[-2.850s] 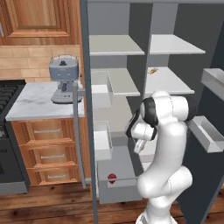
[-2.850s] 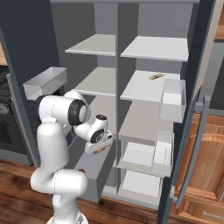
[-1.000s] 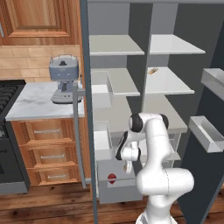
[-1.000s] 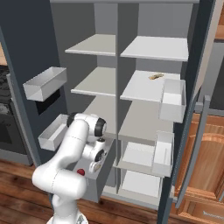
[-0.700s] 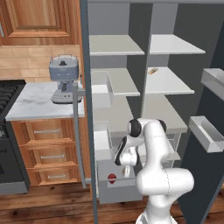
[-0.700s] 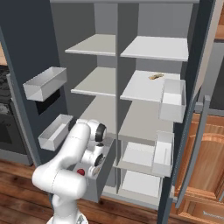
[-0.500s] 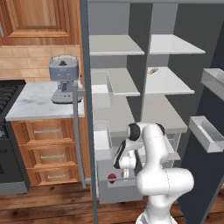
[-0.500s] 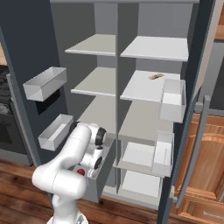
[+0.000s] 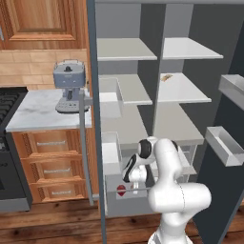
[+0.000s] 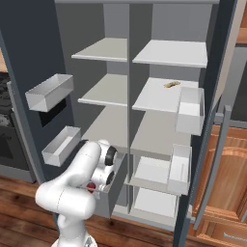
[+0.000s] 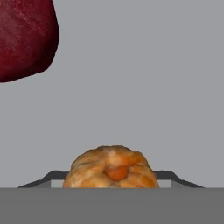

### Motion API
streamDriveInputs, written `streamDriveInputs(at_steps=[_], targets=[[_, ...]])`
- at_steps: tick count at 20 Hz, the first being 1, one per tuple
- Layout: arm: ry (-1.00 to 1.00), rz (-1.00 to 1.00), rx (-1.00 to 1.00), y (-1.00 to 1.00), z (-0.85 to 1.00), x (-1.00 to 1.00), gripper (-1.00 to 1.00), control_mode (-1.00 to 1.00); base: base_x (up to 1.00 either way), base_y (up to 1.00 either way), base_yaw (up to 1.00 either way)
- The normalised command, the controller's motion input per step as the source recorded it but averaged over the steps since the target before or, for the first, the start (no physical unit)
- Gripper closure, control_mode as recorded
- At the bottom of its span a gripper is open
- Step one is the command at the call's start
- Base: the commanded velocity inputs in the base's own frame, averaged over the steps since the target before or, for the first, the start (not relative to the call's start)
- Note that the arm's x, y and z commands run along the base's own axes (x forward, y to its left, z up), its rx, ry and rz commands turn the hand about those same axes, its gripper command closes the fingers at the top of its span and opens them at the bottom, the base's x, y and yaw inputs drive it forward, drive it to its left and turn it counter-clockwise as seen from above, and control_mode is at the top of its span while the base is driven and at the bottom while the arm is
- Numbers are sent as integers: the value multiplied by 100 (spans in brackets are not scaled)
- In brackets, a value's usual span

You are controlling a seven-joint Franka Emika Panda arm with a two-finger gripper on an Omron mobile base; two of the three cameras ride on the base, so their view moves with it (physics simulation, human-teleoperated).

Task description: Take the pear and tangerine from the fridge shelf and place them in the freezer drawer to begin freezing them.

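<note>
My gripper (image 11: 111,178) is shut on the tangerine (image 11: 111,168), a small orange fruit held between the two dark fingertips. It hangs low inside the open freezer drawer (image 9: 136,204), just above the grey floor. The pear (image 11: 24,39), dark glossy red, lies on that floor a little way off at the upper left of the hand view. It also peeks out as a red spot (image 9: 121,189) beside my hand (image 9: 129,180) in the left base view. The fridge shelf (image 9: 183,90) is well above, and it carries only a flat tan scrap (image 9: 166,77).
The fridge stands with both doors swung wide, translucent door bins (image 10: 48,91) (image 10: 190,108) on either side of the arm. A counter with a grey coffee machine (image 9: 69,88) and wooden drawers lies to the left. The pulled-out drawer (image 10: 115,190) juts toward the base.
My arm has sunk lower, carrying the tangerine down into the freezer drawer. The pear has stayed where it lay.
</note>
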Motion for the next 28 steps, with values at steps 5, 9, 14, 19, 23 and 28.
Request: streamDriveInputs(at_steps=[5, 9, 14, 19, 23, 28], targets=[[-1, 0, 0, 15, -14, -56, -100, -100, 0, 0, 0], [-7, 0, 0, 0, 24, -49, -100, -100, 0, 0, 0], [-6, -2, 0, 0, 68, -15, -100, -100, 0, 0, 0], [0, -5, 0, -8, 68, -2, -100, -100, 0, 0, 0], [0, -5, 0, -7, 64, -1, -100, -100, 0, 0, 0], [0, -4, 0, -8, 64, -1, -100, -100, 0, 0, 0]])
